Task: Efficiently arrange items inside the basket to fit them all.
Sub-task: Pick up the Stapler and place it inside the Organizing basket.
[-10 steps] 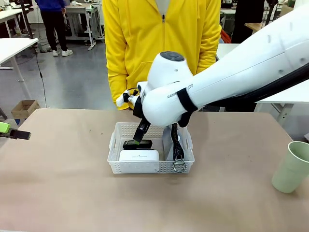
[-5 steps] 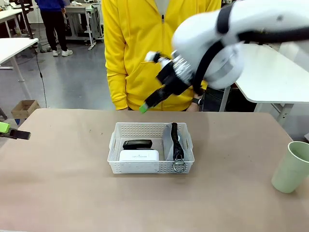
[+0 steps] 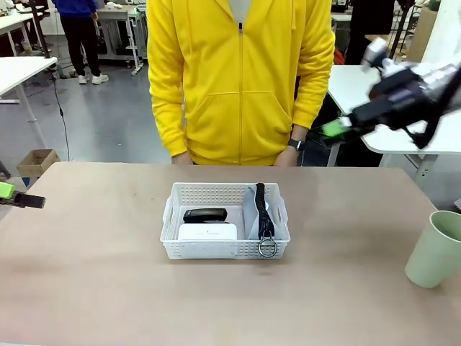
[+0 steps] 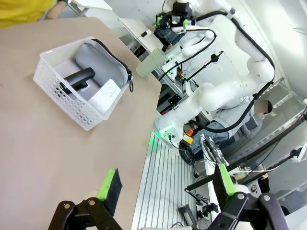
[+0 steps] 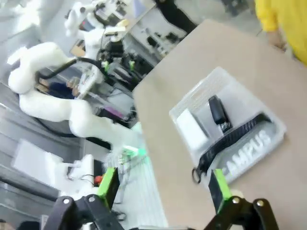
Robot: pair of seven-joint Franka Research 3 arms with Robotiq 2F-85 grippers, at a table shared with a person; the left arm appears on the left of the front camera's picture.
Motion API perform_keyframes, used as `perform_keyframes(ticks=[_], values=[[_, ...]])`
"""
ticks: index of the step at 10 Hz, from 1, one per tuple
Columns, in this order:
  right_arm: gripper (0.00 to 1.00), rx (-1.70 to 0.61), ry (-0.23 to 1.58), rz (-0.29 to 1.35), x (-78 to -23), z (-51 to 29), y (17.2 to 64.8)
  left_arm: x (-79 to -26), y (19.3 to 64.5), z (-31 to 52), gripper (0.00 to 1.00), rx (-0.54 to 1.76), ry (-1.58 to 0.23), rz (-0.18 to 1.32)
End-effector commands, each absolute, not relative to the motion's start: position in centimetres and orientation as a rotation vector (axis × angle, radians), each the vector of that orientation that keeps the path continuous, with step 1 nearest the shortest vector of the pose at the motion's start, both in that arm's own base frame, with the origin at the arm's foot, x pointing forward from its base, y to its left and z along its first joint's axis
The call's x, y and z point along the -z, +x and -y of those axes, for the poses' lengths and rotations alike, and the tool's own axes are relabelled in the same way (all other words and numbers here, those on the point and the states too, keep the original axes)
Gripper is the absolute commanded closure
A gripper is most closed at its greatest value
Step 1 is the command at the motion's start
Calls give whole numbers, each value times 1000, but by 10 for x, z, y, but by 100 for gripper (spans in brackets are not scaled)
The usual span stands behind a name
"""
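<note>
The robot's right hand [image 3: 336, 128] hung high over the bench's [image 3: 108, 295] far right corner, well clear of the basket [image 3: 209, 250], its fingers aimed toward the middle and one green pad showing. It was smeared by blur in the front view, so its gap could not be read there. Its own wrist view showed the two fingers spread wide with nothing between them. The left hand [image 3: 11, 194] was cut off by the picture's left edge, well above the bench, and its wrist view likewise showed wide-apart, empty fingers. The basket, white perforated plastic with handle cut-outs, sat at the bench's centre in front of a person in a yellow zip hoodie [image 3: 238, 79]. Inside it, the soft grey pouch [image 3: 251, 209] stood on edge along the right wall, its black strap [image 3: 261, 209] draped over it and its metal ring [image 3: 267, 248] hanging over the front rim. The flat white box [image 3: 207, 232] lay at the front left, partly hidden by the basket wall, and the small black stapler [image 3: 204, 214] lay just behind it. The pale green cup [image 3: 436, 249], smooth and tapered, stood upright on the bench well to the right, clipped by the frame.
</note>
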State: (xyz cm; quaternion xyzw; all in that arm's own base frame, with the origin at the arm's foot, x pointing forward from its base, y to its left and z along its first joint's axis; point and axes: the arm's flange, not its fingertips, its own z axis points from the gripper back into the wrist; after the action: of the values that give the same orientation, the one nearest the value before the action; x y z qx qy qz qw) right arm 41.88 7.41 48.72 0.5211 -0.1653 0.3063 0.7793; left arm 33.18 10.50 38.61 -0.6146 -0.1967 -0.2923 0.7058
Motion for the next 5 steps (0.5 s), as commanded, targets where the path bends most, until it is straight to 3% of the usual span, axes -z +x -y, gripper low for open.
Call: perform_keyframes(ticks=[1, 5], values=[[0, -431, 1271, 249, -472, -38, 435, -388, 330, -106, 0, 666, -1374, 434], [0, -66, 1343, 351, -422, 45, 413, -388, 330, -106, 0, 666, -1374, 434]])
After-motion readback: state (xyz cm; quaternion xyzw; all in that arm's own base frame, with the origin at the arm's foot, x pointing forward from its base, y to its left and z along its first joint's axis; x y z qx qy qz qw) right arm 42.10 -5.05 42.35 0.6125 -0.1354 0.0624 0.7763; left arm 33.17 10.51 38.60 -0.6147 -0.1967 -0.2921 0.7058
